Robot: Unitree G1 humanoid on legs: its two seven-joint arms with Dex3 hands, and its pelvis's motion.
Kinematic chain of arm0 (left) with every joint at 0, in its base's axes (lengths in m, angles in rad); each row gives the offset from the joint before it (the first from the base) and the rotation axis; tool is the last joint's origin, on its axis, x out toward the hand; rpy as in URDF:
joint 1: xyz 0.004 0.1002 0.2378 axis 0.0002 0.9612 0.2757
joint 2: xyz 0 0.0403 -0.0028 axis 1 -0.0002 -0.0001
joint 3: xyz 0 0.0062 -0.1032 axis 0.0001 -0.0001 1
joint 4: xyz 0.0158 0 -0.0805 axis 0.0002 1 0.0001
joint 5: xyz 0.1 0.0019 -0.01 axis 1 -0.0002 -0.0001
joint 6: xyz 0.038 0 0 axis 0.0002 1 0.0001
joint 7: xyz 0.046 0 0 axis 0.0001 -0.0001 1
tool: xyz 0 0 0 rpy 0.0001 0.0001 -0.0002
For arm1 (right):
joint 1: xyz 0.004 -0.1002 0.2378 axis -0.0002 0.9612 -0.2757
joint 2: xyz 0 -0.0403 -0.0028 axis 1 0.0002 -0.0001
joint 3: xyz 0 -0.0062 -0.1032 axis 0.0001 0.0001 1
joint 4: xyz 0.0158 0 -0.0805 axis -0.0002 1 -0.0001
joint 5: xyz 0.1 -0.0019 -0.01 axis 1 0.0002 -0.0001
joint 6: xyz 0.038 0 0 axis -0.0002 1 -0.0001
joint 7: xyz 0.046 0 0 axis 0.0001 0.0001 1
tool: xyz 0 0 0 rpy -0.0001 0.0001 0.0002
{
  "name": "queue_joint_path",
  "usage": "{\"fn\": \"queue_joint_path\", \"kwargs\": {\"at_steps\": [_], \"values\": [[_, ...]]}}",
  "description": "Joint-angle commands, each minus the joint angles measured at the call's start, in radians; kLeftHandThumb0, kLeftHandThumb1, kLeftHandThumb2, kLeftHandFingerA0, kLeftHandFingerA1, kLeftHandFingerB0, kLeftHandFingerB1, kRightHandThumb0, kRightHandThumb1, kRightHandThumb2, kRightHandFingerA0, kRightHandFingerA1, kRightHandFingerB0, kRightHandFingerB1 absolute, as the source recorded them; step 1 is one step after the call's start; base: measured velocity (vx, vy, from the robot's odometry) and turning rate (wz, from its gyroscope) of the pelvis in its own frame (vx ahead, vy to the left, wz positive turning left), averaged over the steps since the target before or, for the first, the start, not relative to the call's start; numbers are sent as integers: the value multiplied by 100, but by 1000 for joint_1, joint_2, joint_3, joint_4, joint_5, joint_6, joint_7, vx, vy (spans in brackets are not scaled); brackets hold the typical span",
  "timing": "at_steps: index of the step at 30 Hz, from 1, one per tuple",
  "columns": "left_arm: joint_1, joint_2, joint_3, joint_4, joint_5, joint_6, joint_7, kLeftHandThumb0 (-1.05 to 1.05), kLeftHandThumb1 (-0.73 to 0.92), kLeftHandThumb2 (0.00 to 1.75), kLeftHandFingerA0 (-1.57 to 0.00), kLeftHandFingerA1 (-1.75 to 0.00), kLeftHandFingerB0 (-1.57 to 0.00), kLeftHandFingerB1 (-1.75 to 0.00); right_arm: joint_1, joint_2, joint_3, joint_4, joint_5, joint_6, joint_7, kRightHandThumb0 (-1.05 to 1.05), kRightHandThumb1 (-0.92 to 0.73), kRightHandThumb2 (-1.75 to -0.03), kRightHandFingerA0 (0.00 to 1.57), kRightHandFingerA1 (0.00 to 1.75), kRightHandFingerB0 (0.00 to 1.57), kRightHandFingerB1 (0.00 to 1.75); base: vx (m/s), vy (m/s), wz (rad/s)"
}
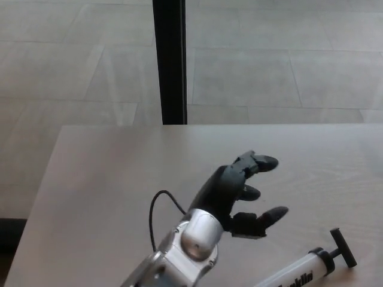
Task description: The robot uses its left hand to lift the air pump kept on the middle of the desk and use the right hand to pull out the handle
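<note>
At the bottom edge, one air pump (pixel 311 270) lies on the worktop (pixel 108 179), in the near right part of the picture. Only its upper end shows: a stretch of white barrel with some dark lettering that is cut off and cannot be read whole, a dark collar, a thin rod and one black T-shaped handle (pixel 342 247) pointing up and to the right. The rest of the barrel runs out of the picture at the bottom.

Just left of it, one silver forearm (pixel 179 257) comes in from the lower edge, its lower part also cut off. A single thin black cable (pixel 160 206) loops up from its wrist. At its end sits the left hand (pixel 236 191), black, over the middle of the worktop, with its thumb and two fingers (pixel 263 161) spread apart and holding nothing. The lowest fingertip is near the pump's handle but does not touch it. The hand hangs above the surface and does not rest on it.

The right hand is not in view.

Farther back, the pale wood-grain worktop ends in a straight far edge. Beyond it lies a floor (pixel 269 66) of large grey tiles, and one black upright post (pixel 170 60) rises from behind the far edge to the top of the picture.
</note>
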Motion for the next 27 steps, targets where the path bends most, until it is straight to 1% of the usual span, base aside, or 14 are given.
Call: {"fn": "queue_joint_path", "kwargs": {"at_steps": [1,7,9,10,12,13,14,16,17,20,21,24,26,27], "values": [[-186,-24,-389,50,414,343,-43,-64,68,59,-38,-111,-30,-56,-37,18,34,-30,-33,52,-73,-50,-74,-62,50,68,35,39,0,0,0],[-211,-61,-459,33,395,432,-67,-73,74,62,-35,-85,-27,-55,-51,9,47,2,-40,40,-75,-53,-59,-92,48,70,31,52,0,0,0],[-223,-41,-503,21,404,468,-99,-81,78,64,-20,-67,-17,-51,-61,6,51,14,-41,37,-74,-49,-74,-62,50,67,36,40,0,0,0],[-258,-18,-558,14,415,516,-155,-42,42,104,-8,-57,-4,-53,-65,6,55,19,-42,31,-73,-50,-74,-62,52,68,38,41,0,0,0],[-265,-9,-572,6,412,532,-166,-42,42,104,-8,-57,-4,-53,-70,5,59,21,-45,29,-76,-50,-74,-62,52,68,38,41,0,0,0],[-288,2,-605,5,406,564,-200,-82,59,104,0,-54,-8,-49,-66,8,60,4,-43,38,-79,-51,-74,-62,53,73,38,42,0,0,0],[-294,23,-647,6,424,583,-214,-86,60,101,-2,-46,-6,-41,-68,6,59,16,-41,25,-75,-53,-59,-92,52,73,33,54,0,0,0],[-337,54,-717,6,442,615,-258,-90,81,65,0,-34,-6,-37,-78,6,60,25,-38,22,-73,-49,-74,-62,52,67,37,41,0,0,0],[-360,72,-756,5,447,634,-283,-89,62,106,0,-36,-4,-37,-81,5,62,25,-36,23,-71,-53,-59,-92,50,70,31,52,0,0,0],[-357,98,-772,-14,445,655,-271,-92,63,104,0,-32,-7,-37,-90,7,62,27,-35,21,-77,-48,-74,-62,52,68,37,41,0,0,0],[-344,122,-777,-29,449,670,-260,-95,64,104,0,-29,-9,-35,-91,5,73,19,-48,26,-83,-55,-59,-93,52,72,33,53,0,0,0],[-353,134,-804,-38,450,691,-266,-95,64,105,0,-29,-9,-34,-91,6,75,19,-49,25,-85,-54,-59,-92,53,72,33,53,0,0,0],[-351,157,-815,-67,445,710,-272,-92,80,66,0,-14,-3,-35,-88,7,79,9,-51,29,-86,-52,-59,-92,52,73,32,53,0,0,0],[-352,166,-830,-73,457,722,-266,-94,65,106,0,-30,-8,-34,-85,7,81,3,-51,32,-87,-51,-59,-93,52,72,32,53,0,0,0]]}}
